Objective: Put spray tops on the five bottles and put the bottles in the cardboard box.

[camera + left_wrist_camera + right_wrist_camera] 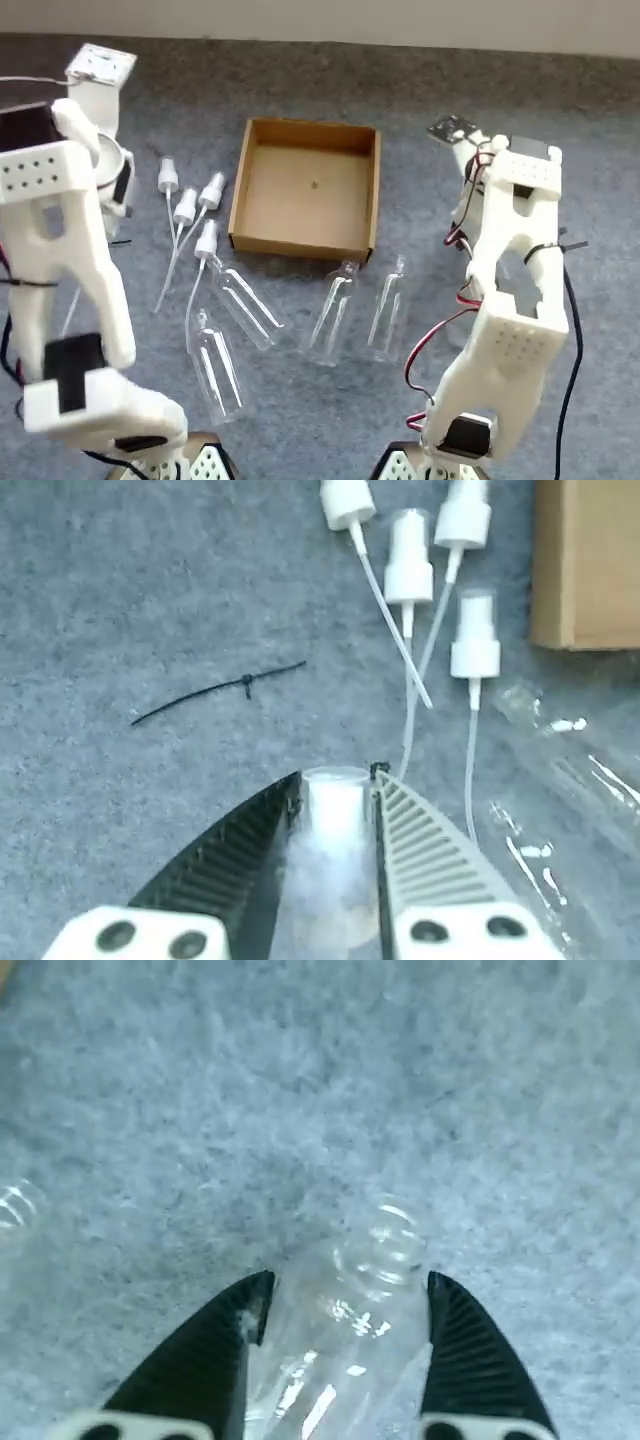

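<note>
Bottle (340,1360) along right gripper (348,1282), neck outward; left gripper (337,778) holds spray top (335,825).

the held spray top (335,805), clamped in the left end effector (335,783), is sharp only at its rim. lower down it blurs into a white haze and runs off the picture's edge. a loose spray top (345,500) and a neighbouring spray top (465,515) are cropped at their heads. the cardboard box (590,570) shows one corner, the rest cut off. a lying bottle (580,760) and a second lying bottle (535,865) both run out of frame. the held bottle (375,1260), between the fingers of the right end effector (345,1285), shows its neck and shoulder, and the edge cuts off its body. a border bottle (15,1205) is a mere glint at the side.
</note>
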